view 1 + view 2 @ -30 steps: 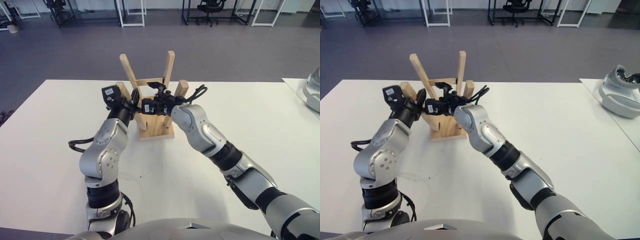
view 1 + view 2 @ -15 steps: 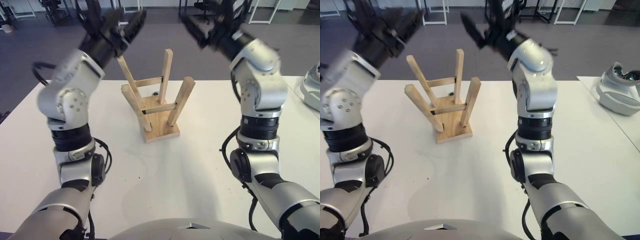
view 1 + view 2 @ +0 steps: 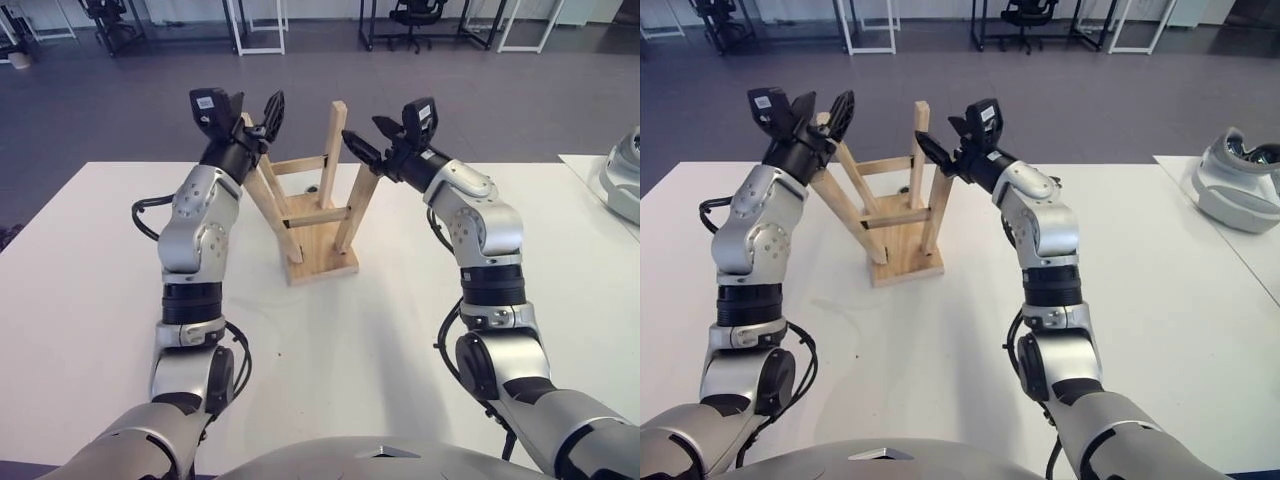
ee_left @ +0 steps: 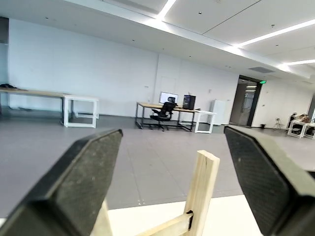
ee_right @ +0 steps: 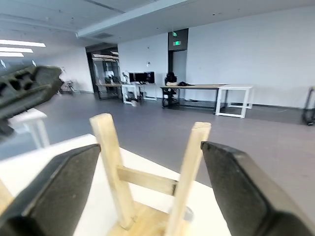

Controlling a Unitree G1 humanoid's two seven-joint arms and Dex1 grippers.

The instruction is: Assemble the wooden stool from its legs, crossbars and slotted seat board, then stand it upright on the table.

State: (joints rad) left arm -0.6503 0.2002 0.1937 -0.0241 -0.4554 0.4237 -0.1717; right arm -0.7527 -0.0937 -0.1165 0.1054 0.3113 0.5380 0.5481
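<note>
The stool (image 3: 315, 225) stood upside down on the white counter (image 3: 400, 330), toward 12 o'clock from the robot. Its seat board (image 3: 322, 268) lay flat on the surface and all four legs pointed up. One crossbar (image 3: 298, 165) joined the two far legs high up. Another crossbar (image 3: 318, 215) sat lower between the near legs. The legs leaned somewhat, so the frame looked skewed rather than square.

The left claw (image 3: 257, 108) was held up at 11 o'clock from the stool, level with the leg tops. It was released, with its fingers (image 4: 74, 191) spread wide. The tip of the far left leg (image 3: 262, 175) sat just beside it; whether it touched could not be told. From the left wrist, the far upright leg (image 4: 203, 194) showed in the gap between the two pads.

The right claw (image 3: 360, 128) was at 1 o'clock from the stool, also released and empty. It hung just above the top of the near right leg (image 3: 358, 205) and beside the far upright leg. From the right wrist, two legs and a crossbar (image 5: 146, 179) showed between its spread fingers (image 5: 241, 194).

A grey headset (image 3: 1240, 180) lay on a second counter at 3 o'clock, well apart from the stool.
</note>
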